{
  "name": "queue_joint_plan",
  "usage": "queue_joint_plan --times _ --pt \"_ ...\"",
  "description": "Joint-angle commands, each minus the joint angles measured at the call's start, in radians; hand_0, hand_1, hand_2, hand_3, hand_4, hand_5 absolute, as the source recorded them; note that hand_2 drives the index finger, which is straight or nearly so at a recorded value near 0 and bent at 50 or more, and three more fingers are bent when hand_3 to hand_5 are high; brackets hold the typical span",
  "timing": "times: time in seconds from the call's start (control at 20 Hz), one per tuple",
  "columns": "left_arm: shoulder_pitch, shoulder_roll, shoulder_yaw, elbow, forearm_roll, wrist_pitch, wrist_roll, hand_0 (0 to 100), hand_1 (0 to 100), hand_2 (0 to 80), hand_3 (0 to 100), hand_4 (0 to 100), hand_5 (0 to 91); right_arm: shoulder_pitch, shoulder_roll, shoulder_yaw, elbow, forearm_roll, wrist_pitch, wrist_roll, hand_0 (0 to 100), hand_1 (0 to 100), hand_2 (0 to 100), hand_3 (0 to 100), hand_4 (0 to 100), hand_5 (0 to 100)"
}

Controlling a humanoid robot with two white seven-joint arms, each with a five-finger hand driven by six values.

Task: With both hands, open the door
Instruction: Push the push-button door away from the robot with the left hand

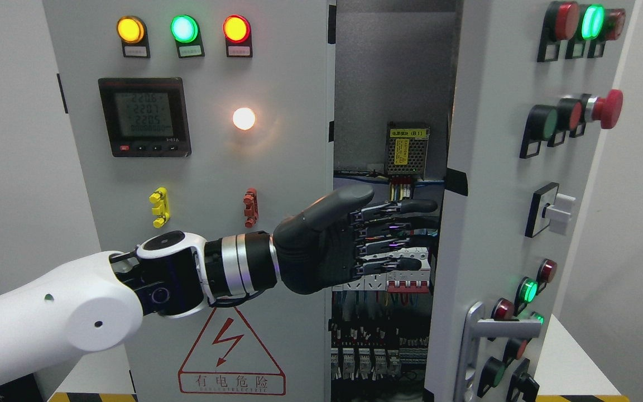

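Observation:
The grey cabinet's right door [500,223] stands partly swung out, its inner edge facing me, with a silver handle [475,346] low on its face. My left hand [355,240], dark and at mid-height, reaches from the left across the closed left door [204,167] into the gap. Its fingers [411,207] stretch straight out and reach the back side of the right door's edge, thumb up, holding nothing. Breakers and wiring [383,312] show inside the gap. My right arm does not show.
The left door carries three lit lamps [183,29], a meter [144,116], a white light and a shock-warning sticker [231,357]. The right door bears buttons, a red emergency stop [606,109] and a switch. A white wall stands on each side.

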Motion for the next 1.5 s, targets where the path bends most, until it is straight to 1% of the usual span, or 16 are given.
queue_joint_plan --times 0.0,0.15,0.3,0.4,0.55,0.65,0.9,1.1,1.2,1.35,1.45 --pt "-0.002 -0.127 0.030 0.001 0.015 0.000 0.025 12 39 0.0 0 0 0.0 0.000 0.000 -0.021 0.000 0.031 0.000 0.000 12 39 0 0 0 0" --pt "-0.002 -0.145 0.040 -0.002 0.015 0.002 0.028 12 39 0.0 0 0 0.0 0.000 0.000 -0.021 0.000 0.031 0.000 0.000 12 39 0 0 0 0" --pt "-0.002 -0.171 0.047 -0.002 0.015 0.002 0.057 12 39 0.0 0 0 0.0 0.000 0.000 -0.021 0.000 0.031 0.000 0.000 12 39 0 0 0 0" --pt "-0.005 -0.193 0.047 0.000 0.014 0.002 0.063 12 39 0.0 0 0 0.0 0.000 0.000 -0.021 0.000 0.031 0.000 0.000 12 39 0 0 0 0" --pt "-0.005 -0.240 0.047 0.000 0.011 0.002 0.068 12 39 0.0 0 0 0.0 0.000 0.000 -0.021 0.000 0.031 0.000 0.000 12 39 0 0 0 0" --pt "-0.002 -0.271 0.047 0.001 0.008 0.000 0.083 12 39 0.0 0 0 0.0 0.000 0.000 -0.021 0.000 0.031 0.000 0.000 12 39 0 0 0 0" --pt "0.007 -0.371 0.049 0.020 0.002 -0.006 0.097 12 39 0.0 0 0 0.0 0.000 0.000 -0.021 0.000 0.031 0.000 0.000 12 39 0 0 0 0" --pt "0.021 -0.473 0.053 0.060 0.000 -0.006 0.141 12 39 0.0 0 0 0.0 0.000 0.000 -0.021 0.000 0.031 0.000 0.000 12 39 0 0 0 0" --pt "0.020 -0.503 0.053 0.069 -0.004 -0.006 0.149 12 39 0.0 0 0 0.0 0.000 0.000 -0.021 0.000 0.031 0.000 0.000 12 39 0 0 0 0" --pt "0.020 -0.579 0.053 0.115 -0.044 -0.006 0.150 12 39 0.0 0 0 0.0 0.000 0.000 -0.021 0.000 0.031 0.000 0.000 12 39 0 0 0 0" --pt "0.023 -0.612 0.053 0.141 -0.063 -0.006 0.150 12 39 0.0 0 0 0.0 0.000 0.000 -0.021 0.000 0.031 0.000 0.000 12 39 0 0 0 0"
